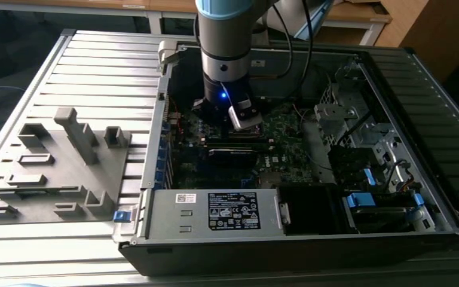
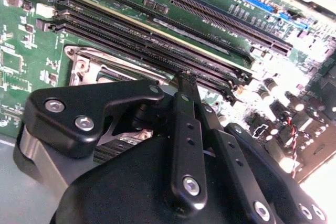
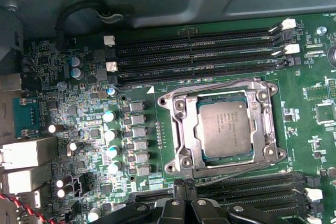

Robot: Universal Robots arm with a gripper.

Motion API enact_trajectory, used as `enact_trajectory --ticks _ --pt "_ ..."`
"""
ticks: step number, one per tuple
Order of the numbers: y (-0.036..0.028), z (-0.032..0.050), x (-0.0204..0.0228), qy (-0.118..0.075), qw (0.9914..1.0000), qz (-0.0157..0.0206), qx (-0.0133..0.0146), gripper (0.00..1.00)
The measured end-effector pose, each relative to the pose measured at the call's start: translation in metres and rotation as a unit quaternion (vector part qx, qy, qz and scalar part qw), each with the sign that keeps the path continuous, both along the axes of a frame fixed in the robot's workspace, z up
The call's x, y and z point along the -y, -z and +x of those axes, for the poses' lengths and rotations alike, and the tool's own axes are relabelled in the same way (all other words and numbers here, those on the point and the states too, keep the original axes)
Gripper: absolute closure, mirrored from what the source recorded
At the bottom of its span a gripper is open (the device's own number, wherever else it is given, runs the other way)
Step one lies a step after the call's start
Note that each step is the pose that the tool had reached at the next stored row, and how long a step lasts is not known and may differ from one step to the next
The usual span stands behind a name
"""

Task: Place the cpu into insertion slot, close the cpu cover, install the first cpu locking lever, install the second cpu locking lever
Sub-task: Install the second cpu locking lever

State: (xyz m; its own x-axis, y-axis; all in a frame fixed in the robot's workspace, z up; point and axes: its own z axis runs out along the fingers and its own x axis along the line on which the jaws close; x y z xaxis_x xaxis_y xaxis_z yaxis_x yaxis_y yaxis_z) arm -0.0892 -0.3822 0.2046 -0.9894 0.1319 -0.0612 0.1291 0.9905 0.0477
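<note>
Open PC case (image 1: pixel 421 197) lies on a slatted grey table (image 1: pixel 94 72), with the arm reaching down onto the motherboard (image 3: pixel 79 103) near its middle in the exterior view. cpu (image 3: pixel 224 128) already sits flat in the socket with the cover (image 3: pixel 223 94) lying closed over it as a frame around its metal top; whether either lever is hooked I can't tell. Gripper (image 3: pixel 185 186) hangs just beside the socket, at its edge next to the DIMM slots (image 3: pixel 252 192), fingertips pinched close together on nothing, so the cpu lies just ahead of the tips.
</note>
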Motion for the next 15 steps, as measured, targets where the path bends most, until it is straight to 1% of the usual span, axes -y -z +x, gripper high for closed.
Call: enact_trajectory --ticks 3,7,8,9,10,11,14,15 --pt "0.0022 -0.0003 0.0 0.0 1.0 0.0 0.0 0.89" --pt "0.0026 -0.0005 0.0 0.0 1.0 0.0 -0.0001 0.89" --pt "0.0027 -0.0005 0.0 0.0 1.0 0.0005 -0.0001 0.89" --pt "0.0027 -0.0006 0.0 0.0 0.99999 0.0051 -0.0001 0.89" --pt "0.0027 -0.0006 0.0 0.0 0.99996 0.0089 0.0 0.89" --pt "0.0027 -0.0007 0.0 0.0 0.99995 0.0104 0.0 0.89" --pt "0.0029 -0.0006 0.0003 0.0 0.99993 0.012 0.0 0.89" --pt "0.0033 -0.0006 0.0006 0.0 0.9999 0.0141 0.0 0.89"
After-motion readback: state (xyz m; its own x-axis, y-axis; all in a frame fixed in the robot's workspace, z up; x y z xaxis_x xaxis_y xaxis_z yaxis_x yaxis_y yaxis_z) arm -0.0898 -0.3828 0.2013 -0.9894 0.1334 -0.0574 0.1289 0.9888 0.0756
